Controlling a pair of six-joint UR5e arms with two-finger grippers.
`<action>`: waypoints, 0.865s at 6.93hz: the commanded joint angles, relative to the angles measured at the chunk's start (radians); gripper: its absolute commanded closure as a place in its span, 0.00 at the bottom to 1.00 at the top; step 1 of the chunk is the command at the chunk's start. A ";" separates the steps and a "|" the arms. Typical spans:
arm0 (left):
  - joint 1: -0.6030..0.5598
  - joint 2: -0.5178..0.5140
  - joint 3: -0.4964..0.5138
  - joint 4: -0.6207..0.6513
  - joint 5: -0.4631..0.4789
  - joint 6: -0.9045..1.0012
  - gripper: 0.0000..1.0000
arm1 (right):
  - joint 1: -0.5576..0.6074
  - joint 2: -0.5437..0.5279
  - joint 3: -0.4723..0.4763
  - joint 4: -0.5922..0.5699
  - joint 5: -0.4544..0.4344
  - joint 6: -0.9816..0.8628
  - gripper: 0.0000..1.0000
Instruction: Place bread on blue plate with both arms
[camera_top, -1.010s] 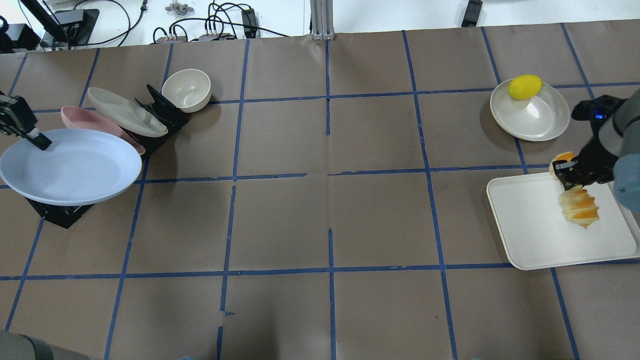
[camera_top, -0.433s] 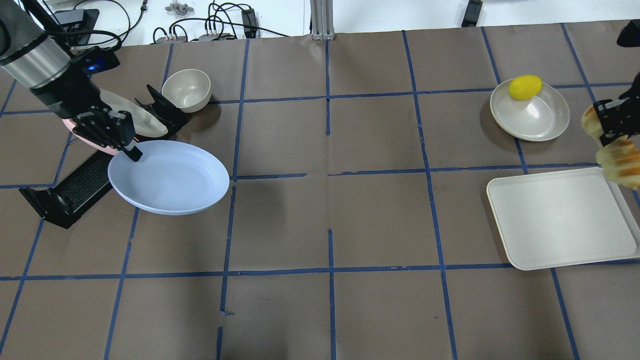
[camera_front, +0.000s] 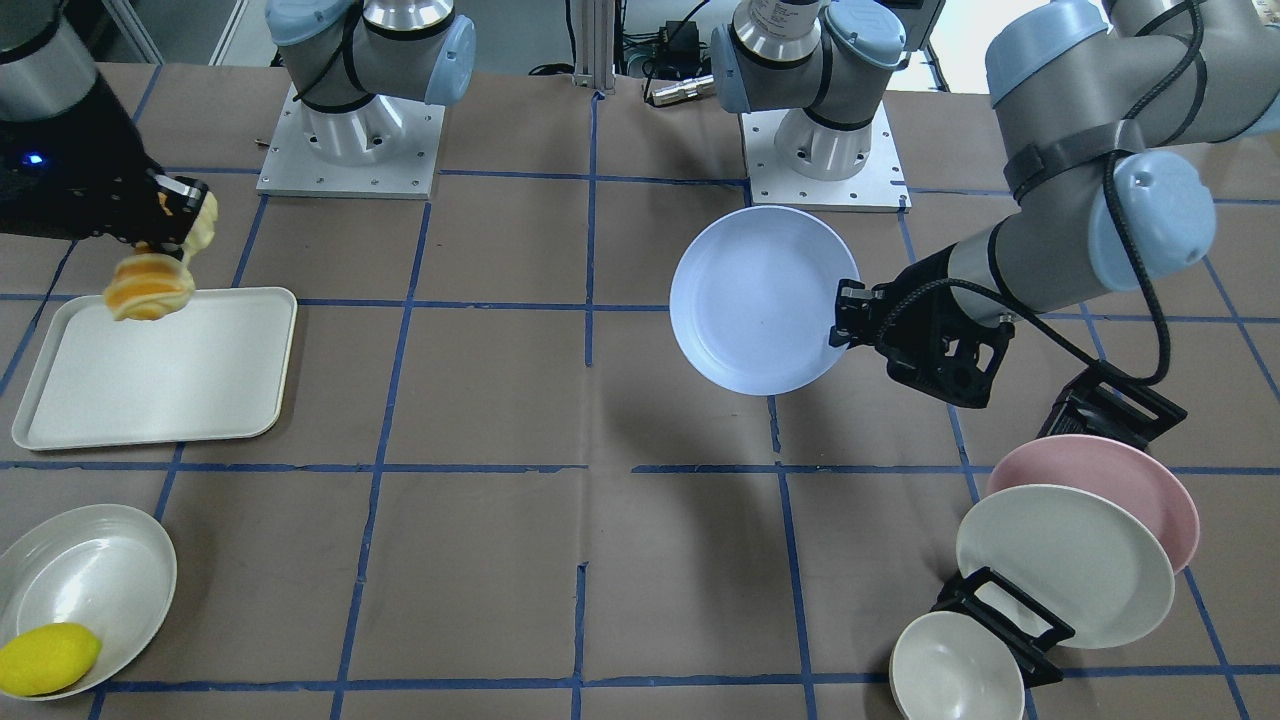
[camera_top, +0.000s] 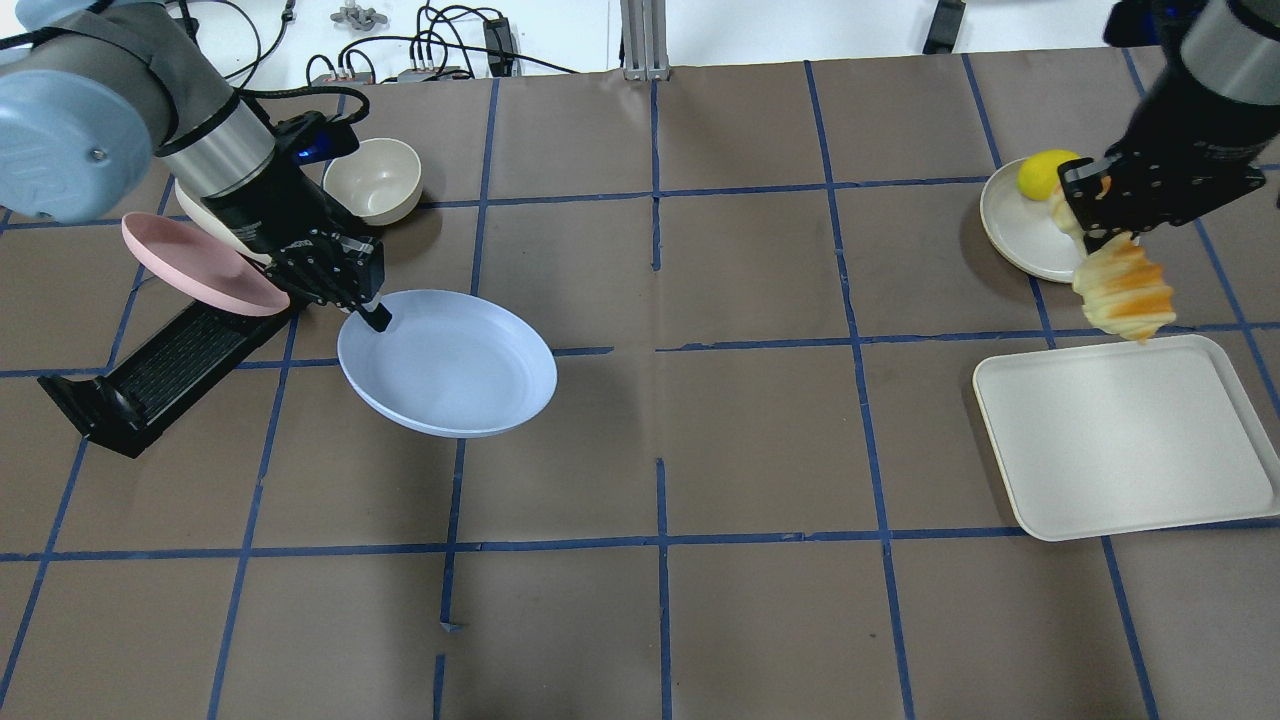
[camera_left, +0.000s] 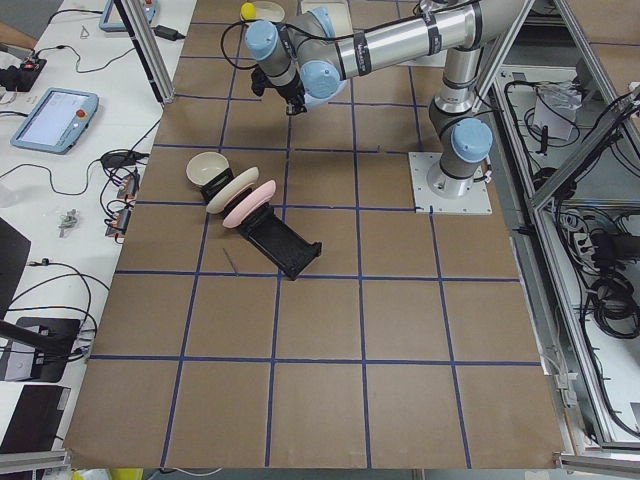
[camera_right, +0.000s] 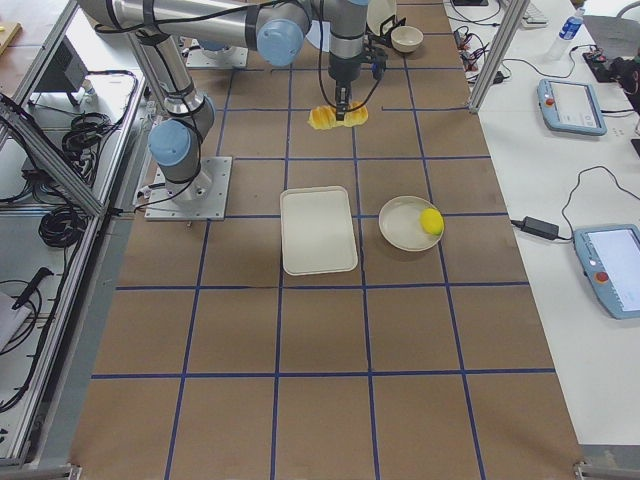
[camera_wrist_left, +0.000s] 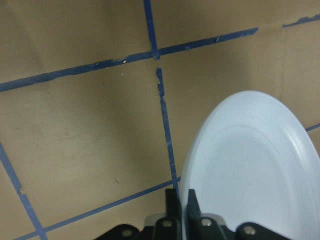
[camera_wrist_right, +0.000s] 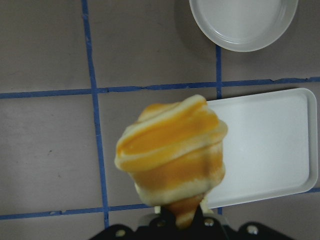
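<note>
The left gripper (camera_top: 377, 317) is clamped on the rim of the blue plate (camera_top: 450, 365) and holds it in the air above the table, near the pink plate (camera_top: 190, 262). The right gripper (camera_top: 1092, 222) is closed on the middle of the bread (camera_top: 1125, 287), which hangs above the table by the white tray (camera_top: 1130, 450), well apart from the blue plate

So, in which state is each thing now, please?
blue plate: in air, pinched at rim by left gripper.
bread: in air, hanging from right gripper.
tray: flat on table, empty.
lemon: lying in cream dish.
pink plate: leaning in rack.
cream plate: leaning in rack.
bowl: upright, empty.
</note>
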 joint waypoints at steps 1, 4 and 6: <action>-0.066 -0.033 -0.045 0.110 -0.094 -0.016 0.89 | 0.163 0.088 -0.044 -0.061 0.001 0.130 0.94; -0.147 -0.189 -0.056 0.362 -0.143 -0.062 0.89 | 0.232 0.151 -0.042 -0.119 0.075 0.176 0.94; -0.172 -0.221 -0.056 0.420 -0.165 -0.062 0.89 | 0.238 0.177 -0.030 -0.158 0.152 0.175 0.94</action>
